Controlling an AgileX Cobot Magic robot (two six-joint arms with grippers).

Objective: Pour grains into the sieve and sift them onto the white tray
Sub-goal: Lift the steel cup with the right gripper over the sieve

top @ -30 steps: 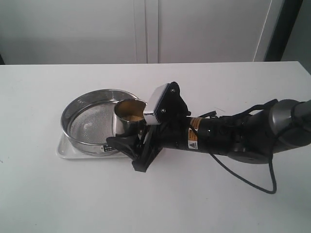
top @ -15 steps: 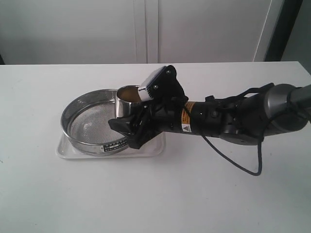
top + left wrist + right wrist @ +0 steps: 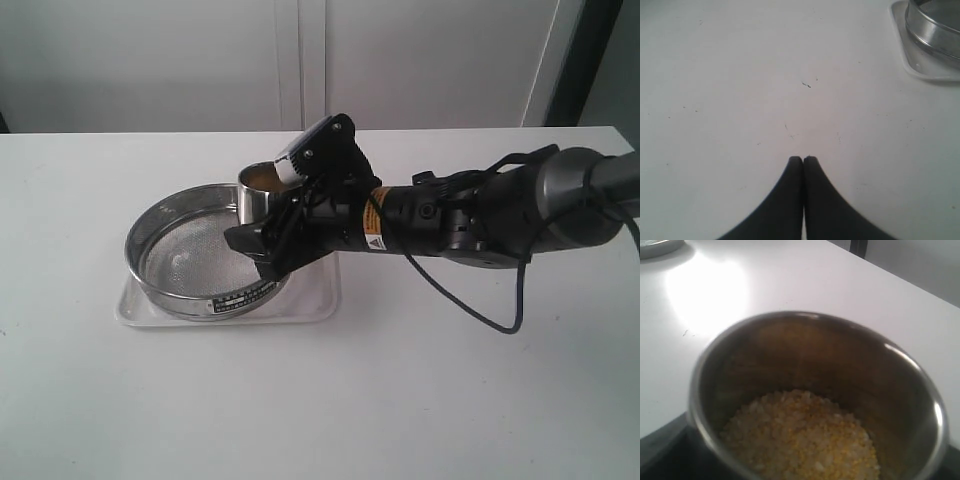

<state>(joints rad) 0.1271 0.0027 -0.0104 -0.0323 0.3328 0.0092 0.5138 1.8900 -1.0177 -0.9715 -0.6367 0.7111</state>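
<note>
One arm is at work. The right arm (image 3: 470, 215) reaches in from the counter's (image 3: 420, 400) right edge and stretches nearly level toward the left. Its wrist is rolled so that the camera housing (image 3: 305, 150) sits on the side nearer the wall.

The right jaws stand wide apart, with the fingers (image 3: 250, 240) on either side of a steel cup (image 3: 258, 198), and they grip it. The cup is close to upright, mouth up, and hangs over the right rim of the sieve (image 3: 175, 295). The grains (image 3: 805, 440), yellow mixed with pale ones, lie in the bottom of the cup and so between the two fingers.

The sieve stands on the tray (image 3: 312, 298), which lies on the left half of the counter, well in from every edge.

A second ago the cup was over the sieve's near-right rim; it has since moved along the rim toward the wall edge. The forearm slanted toward the near edge then and has swung up to nearly level. The wrist has rolled further. Sieve and tray have not shifted, and the grip on the cup is the same.

The left jaws are pressed together tip to tip, holding nothing, over bare counter. A corner of the tray and part of the sieve's wall lie well apart from them.
</note>
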